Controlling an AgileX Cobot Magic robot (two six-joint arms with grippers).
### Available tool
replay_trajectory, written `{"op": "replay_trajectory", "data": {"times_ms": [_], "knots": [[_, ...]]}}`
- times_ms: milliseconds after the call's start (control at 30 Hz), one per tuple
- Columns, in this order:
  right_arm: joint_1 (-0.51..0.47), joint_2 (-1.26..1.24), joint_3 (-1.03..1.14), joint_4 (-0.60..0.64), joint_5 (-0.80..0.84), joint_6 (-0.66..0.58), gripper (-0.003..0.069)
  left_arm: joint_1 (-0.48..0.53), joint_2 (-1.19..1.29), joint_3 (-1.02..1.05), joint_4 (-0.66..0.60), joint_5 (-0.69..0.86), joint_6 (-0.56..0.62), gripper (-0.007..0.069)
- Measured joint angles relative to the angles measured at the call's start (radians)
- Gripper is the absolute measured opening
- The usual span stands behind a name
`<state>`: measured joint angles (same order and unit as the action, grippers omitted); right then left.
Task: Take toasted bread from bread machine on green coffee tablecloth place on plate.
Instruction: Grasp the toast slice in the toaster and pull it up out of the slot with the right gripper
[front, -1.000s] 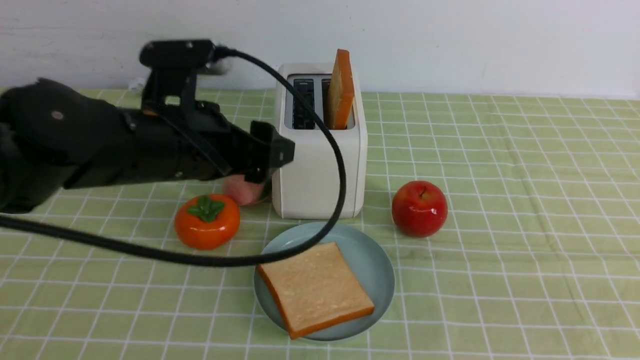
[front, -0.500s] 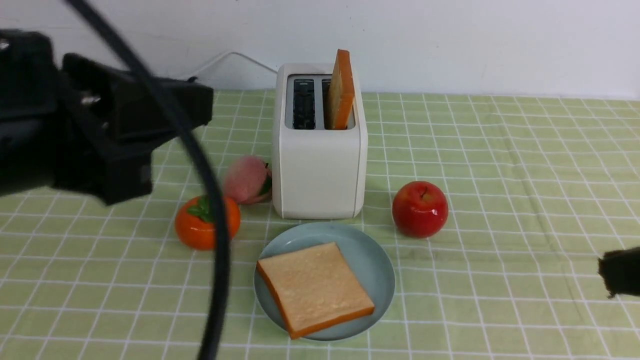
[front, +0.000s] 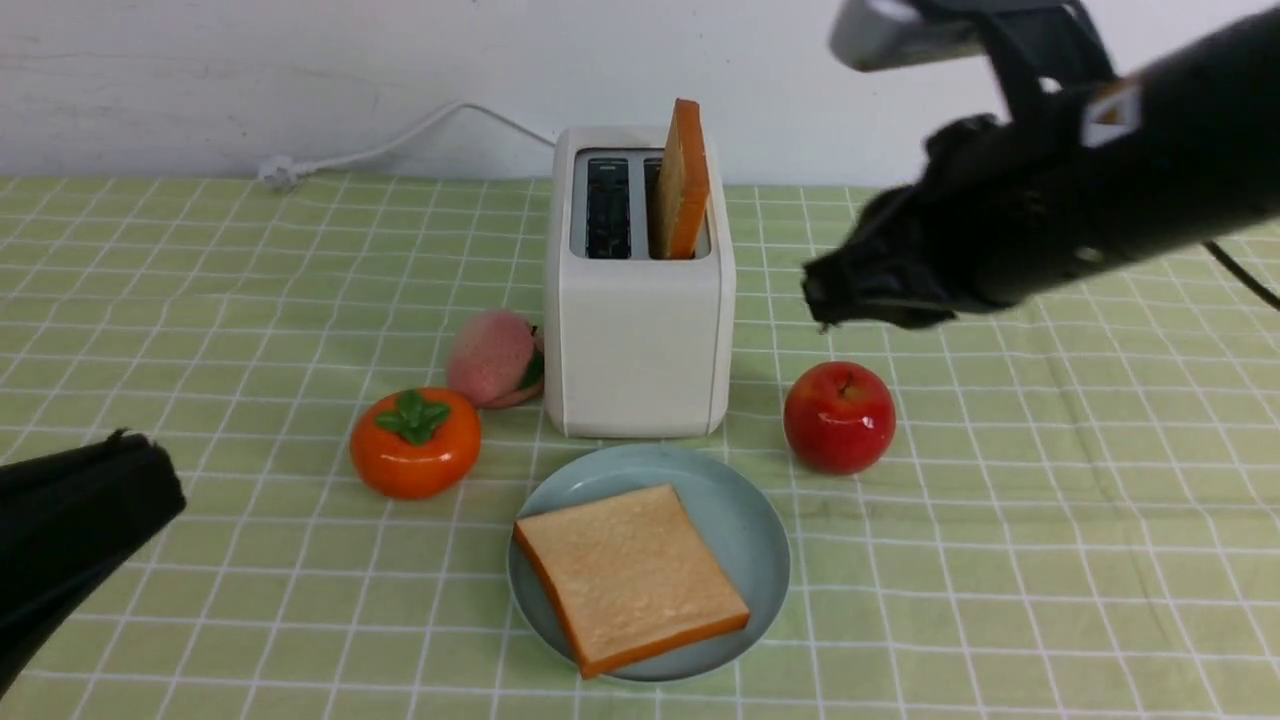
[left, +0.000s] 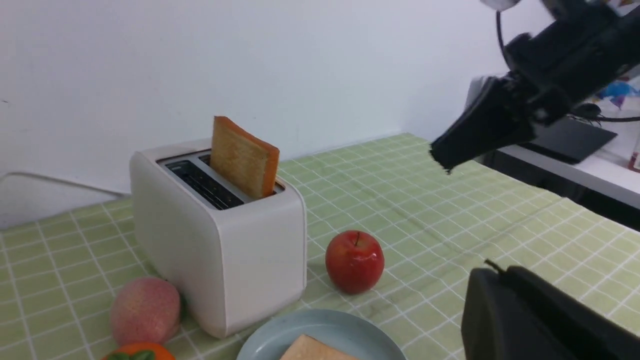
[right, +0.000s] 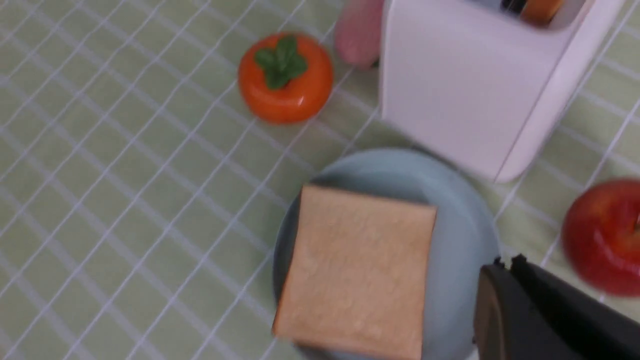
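Observation:
The white bread machine (front: 637, 290) stands on the green coffee tablecloth (front: 1050, 500). One slice of toasted bread (front: 681, 190) sticks up from its right slot; the left slot is dark. Another slice (front: 628, 575) lies flat on the pale blue plate (front: 745, 510) in front of it. My right gripper (front: 815, 295) hangs shut and empty, right of the bread machine and above the apple; in the right wrist view its tips (right: 505, 265) are over the plate's edge. My left gripper (front: 150, 465) is shut and empty, high above the near left corner.
A red apple (front: 839, 417) sits right of the bread machine. An orange persimmon (front: 414, 442) and a pink peach (front: 491, 358) sit to its left. The white cord (front: 400, 140) trails to the back left along the wall.
My left arm pulled back from beside the bread machine to the near left corner and its gripper shut. My right arm came in from the right edge to beside the bread machine.

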<state>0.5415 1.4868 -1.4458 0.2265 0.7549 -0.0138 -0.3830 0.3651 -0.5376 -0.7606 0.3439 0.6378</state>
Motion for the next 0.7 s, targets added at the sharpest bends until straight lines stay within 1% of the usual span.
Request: {"op": "replay_trajectory", "data": {"times_ms": [67,100,167,200,233,300,333,367,400,433,467,533,567,633,700], "knots": [[0.001,0.048,-0.028,-0.028,-0.047,0.031,0.0041,0.0,-0.002,0.009,0.0,-0.024,0.0,-0.0013],[0.001,0.112,-0.082,-0.073,-0.1,0.08,0.0072,0.0,-0.003,0.014,0.0,-0.047,0.0,-0.0013],[0.0,0.191,-0.148,-0.12,-0.134,0.123,0.0132,0.0,-0.003,0.017,-0.001,-0.071,0.0,-0.0013],[0.0,0.207,-0.155,-0.124,-0.137,0.127,0.014,0.0,-0.003,0.017,-0.001,-0.074,0.0,-0.0013],[-0.002,0.268,-0.22,-0.152,-0.154,0.158,0.0223,0.0,-0.003,0.017,-0.002,-0.082,0.0,-0.0013],[-0.01,0.335,-0.285,-0.162,-0.167,0.195,0.0321,0.0,-0.003,0.017,-0.002,-0.082,0.0,-0.0013],[-0.011,0.341,-0.292,-0.163,-0.17,0.2,0.0332,0.0,-0.003,0.017,-0.002,-0.081,0.0,-0.0013],[-0.022,0.395,-0.338,-0.166,-0.181,0.239,0.0412,0.0,-0.003,0.017,-0.002,-0.077,0.0,-0.0013],[-0.033,0.426,-0.374,-0.17,-0.19,0.271,0.0477,0.0,-0.003,0.017,-0.002,-0.075,0.0,-0.0013],[-0.035,0.438,-0.38,-0.171,-0.193,0.277,0.0487,0.0,-0.003,0.017,-0.002,-0.075,0.0,-0.0013],[-0.048,0.478,-0.422,-0.176,-0.195,0.303,0.0556,0.0,-0.003,0.017,-0.002,-0.069,0.0,-0.0013],[-0.059,0.532,-0.465,-0.183,-0.205,0.322,0.0634,0.0,-0.003,0.018,-0.002,-0.063,0.0,-0.0013],[-0.061,0.554,-0.482,-0.186,-0.211,0.325,0.0655,0.0,-0.003,0.018,-0.002,-0.063,0.0,-0.0013],[-0.061,0.59,-0.508,-0.186,-0.218,0.33,0.0668,0.0,-0.003,0.018,-0.002,-0.063,0.0,-0.0013],[-0.061,0.617,-0.518,-0.186,-0.23,0.331,0.0649,0.0,-0.003,0.018,-0.002,-0.063,0.0,-0.0013]]}}
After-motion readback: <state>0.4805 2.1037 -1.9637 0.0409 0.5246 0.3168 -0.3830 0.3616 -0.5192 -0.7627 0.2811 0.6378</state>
